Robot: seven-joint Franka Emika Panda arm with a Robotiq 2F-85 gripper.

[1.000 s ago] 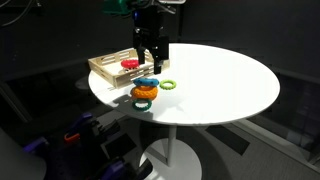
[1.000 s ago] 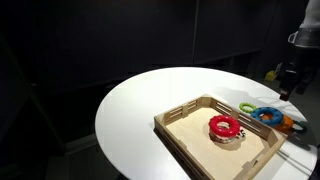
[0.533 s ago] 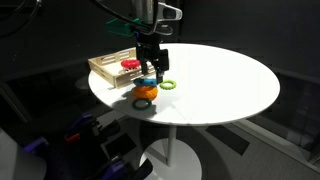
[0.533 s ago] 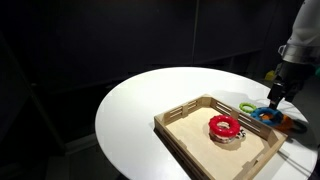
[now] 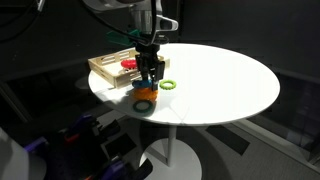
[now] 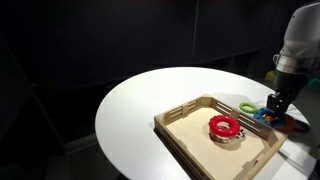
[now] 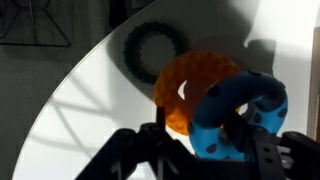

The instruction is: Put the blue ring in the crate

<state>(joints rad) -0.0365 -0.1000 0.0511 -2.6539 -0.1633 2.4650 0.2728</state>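
The blue ring (image 7: 235, 108), bright blue with dark dots, is tilted up on top of the orange ring (image 7: 195, 85) in the wrist view. My gripper (image 7: 205, 135) is closing on it, with one dark finger on each side of its band. In both exterior views the gripper (image 5: 150, 78) (image 6: 272, 108) stands low over the ring stack, just beside the light wooden crate (image 5: 103, 68) (image 6: 180, 112). Part of the blue ring (image 5: 146, 88) (image 6: 262, 115) shows under the fingers there.
A red ring (image 5: 128, 64) (image 6: 224, 126) lies inside the crate. A light green ring (image 5: 168, 85) (image 6: 246, 106) (image 7: 155, 48) lies flat on the round white table (image 5: 220, 80) beside the stack. The table edge runs close behind the orange ring (image 5: 146, 101).
The gripper came down from above the stack onto the blue ring and its fingers closed in on it. The blue ring now sits tilted between them.
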